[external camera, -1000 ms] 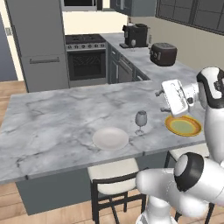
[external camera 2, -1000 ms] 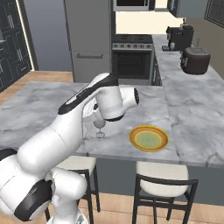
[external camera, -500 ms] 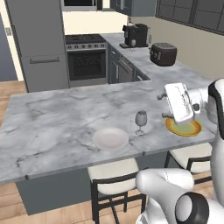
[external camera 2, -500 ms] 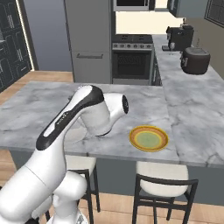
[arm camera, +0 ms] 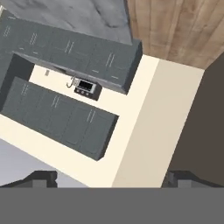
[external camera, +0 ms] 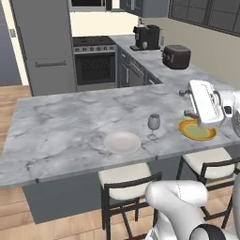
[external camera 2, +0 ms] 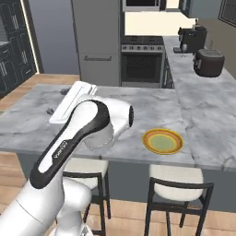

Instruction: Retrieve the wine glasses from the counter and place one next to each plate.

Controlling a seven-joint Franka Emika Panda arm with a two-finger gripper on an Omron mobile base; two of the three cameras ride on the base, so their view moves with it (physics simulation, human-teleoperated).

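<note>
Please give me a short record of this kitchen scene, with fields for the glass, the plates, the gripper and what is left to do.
wine glass: one upright on the counter, at, right of the white plate
yellow-rimmed plate, no glass visible beside it
gripper: open, nothing held, raised to the left of the yellow-rimmed plate
back counter: coffee machine, toaster
remaining: probably a second glass for the yellow-rimmed plate

Veined marble counter [external camera: 70, 126] looks smooth, wine glass [external camera: 153, 123] clear, floor [external camera: 14, 91] wooden.
</note>
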